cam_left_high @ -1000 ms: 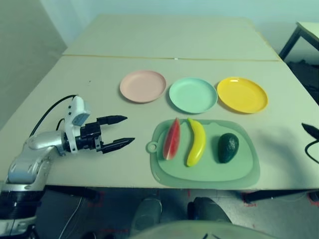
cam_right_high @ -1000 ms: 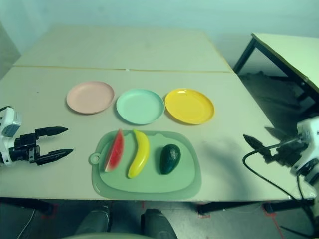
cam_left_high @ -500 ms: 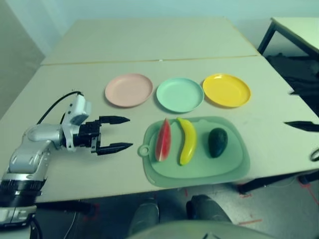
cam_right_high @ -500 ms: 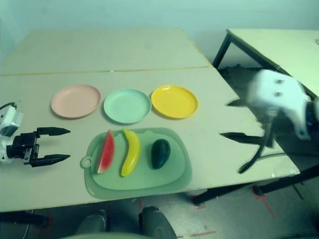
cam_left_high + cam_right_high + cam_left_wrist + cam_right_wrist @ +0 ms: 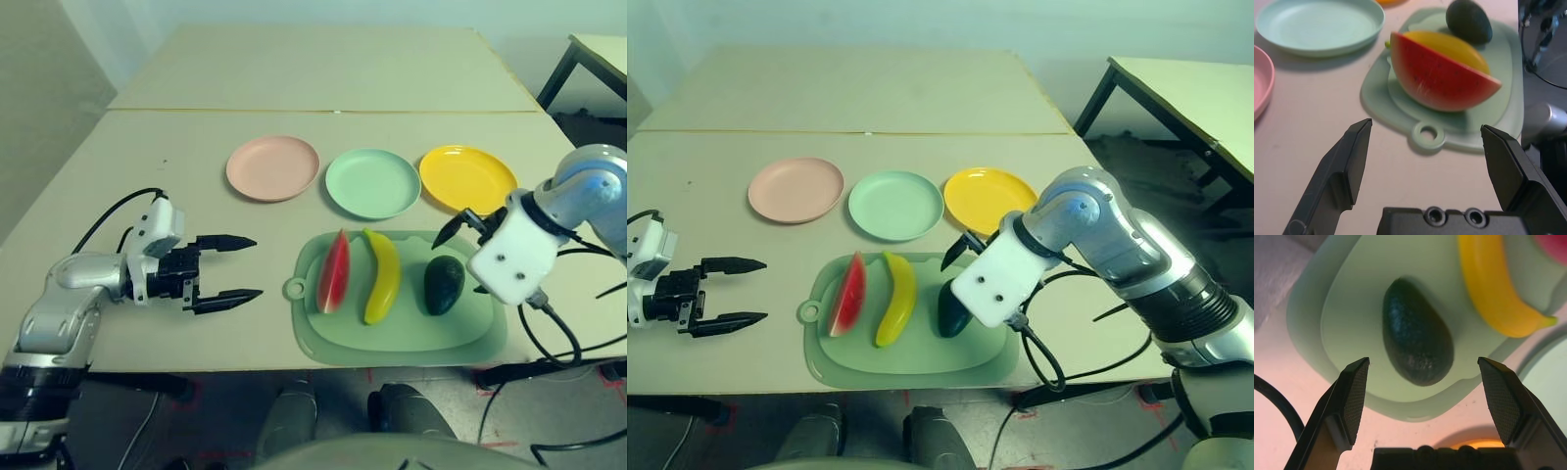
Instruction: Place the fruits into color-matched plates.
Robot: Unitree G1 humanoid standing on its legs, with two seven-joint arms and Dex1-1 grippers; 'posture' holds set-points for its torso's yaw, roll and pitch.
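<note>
Now the right gripper [image 5: 1422,382] hangs just over the avocado [image 5: 1417,338], fingers spread wide, one on each side. The avocado lies on the green mat [image 5: 411,338], long way running from 12 to 6 o'clock. The green plate [image 5: 372,183] waits near, toward 11 o'clock. The left gripper [image 5: 233,267] is wide too, well apart at 9 o'clock.

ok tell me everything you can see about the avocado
The avocado is a dark green, egg-shaped toy with a finely pebbled, slightly shiny, plastic-looking skin. It lies whole on its side on the pale green cutting mat, at the mat's right end, apart from the banana beside it. The right gripper hangs open above it, fingers either side, not touching it.
</note>
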